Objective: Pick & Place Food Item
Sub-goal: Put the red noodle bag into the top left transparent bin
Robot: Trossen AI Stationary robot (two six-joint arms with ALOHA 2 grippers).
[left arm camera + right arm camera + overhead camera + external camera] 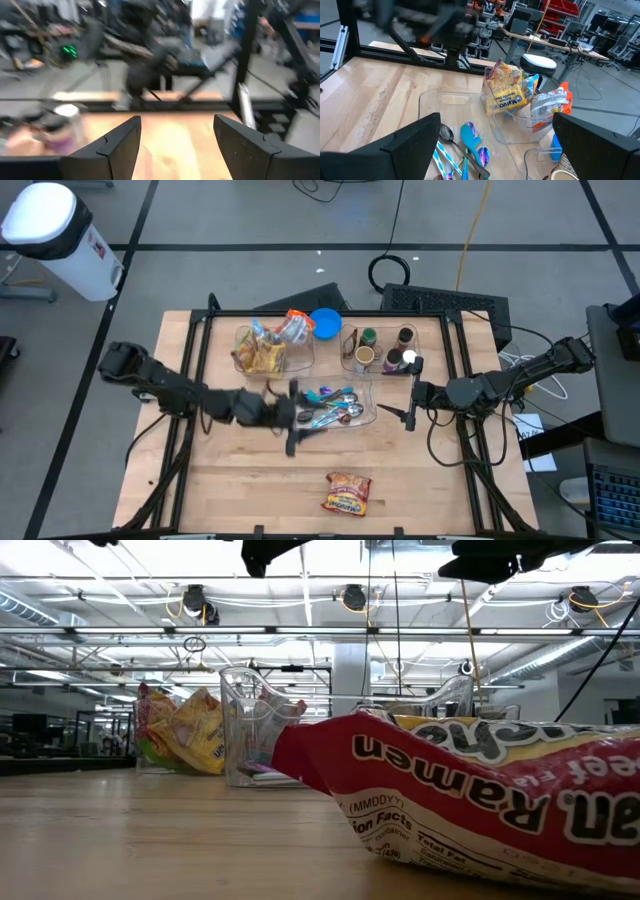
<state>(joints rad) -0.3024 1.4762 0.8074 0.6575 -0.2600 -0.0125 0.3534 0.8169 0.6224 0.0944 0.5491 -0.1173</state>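
Note:
A red and yellow ramen packet (347, 492) (480, 800) lies flat on the wooden table near its front edge, and no gripper touches it. My left gripper (292, 418) (177, 145) hovers open over the table's middle, beside the clear cutlery bin (368, 416), with nothing between its fingers. It is well behind and to the left of the packet. My right gripper (411, 395) (495, 117) waits open at the bin's right side, pointing level toward the table's left.
A clear bin of snack packets (265, 348) (507, 95) stands at the back, next to a blue bowl (325, 323) and a bin of cups and bottles (382, 350). Spoons (465, 142) lie in the cutlery bin. Bare wood stretches around the ramen packet.

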